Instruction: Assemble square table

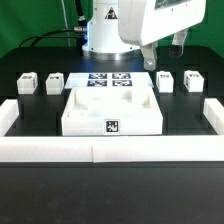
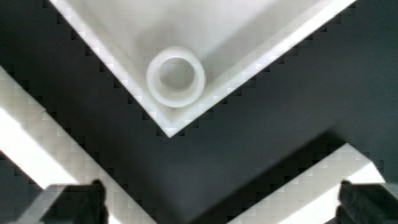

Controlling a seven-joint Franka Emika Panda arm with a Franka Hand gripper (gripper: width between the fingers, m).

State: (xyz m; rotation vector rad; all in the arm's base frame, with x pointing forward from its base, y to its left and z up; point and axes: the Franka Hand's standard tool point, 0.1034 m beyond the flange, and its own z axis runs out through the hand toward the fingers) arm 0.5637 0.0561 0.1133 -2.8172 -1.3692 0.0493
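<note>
Square white plastic tabletop slab (image 1: 75, 118) looks stiff, probably light; I'd pinch its edge wall below my wide, empty gripper (image 2: 217, 205).

Exterior position: off the arm, raised, in front of the table (image 1: 20, 60), facing the arm (image 1: 125, 25) across it.
Exterior tilt: angled down; the wall (image 1: 110, 150) lies nearest, the marker board (image 1: 110, 82) farther back.
Exterior range: middle distance; takes in the whole slab (image 1: 110, 108) and four legs (image 1: 27, 82); the arm's upper part is cropped.
Wrist position: on the wrist, looking straight down past the gripper (image 2: 217, 205).
Wrist range: very close and blurred; one slab corner with a round ring (image 2: 175, 75) and dark table fill the frame.
Wrist framing: two fingertips (image 2: 71, 205), set wide apart, show at one edge.
Shared: slab and table; which slab corner cannot be told.
</note>
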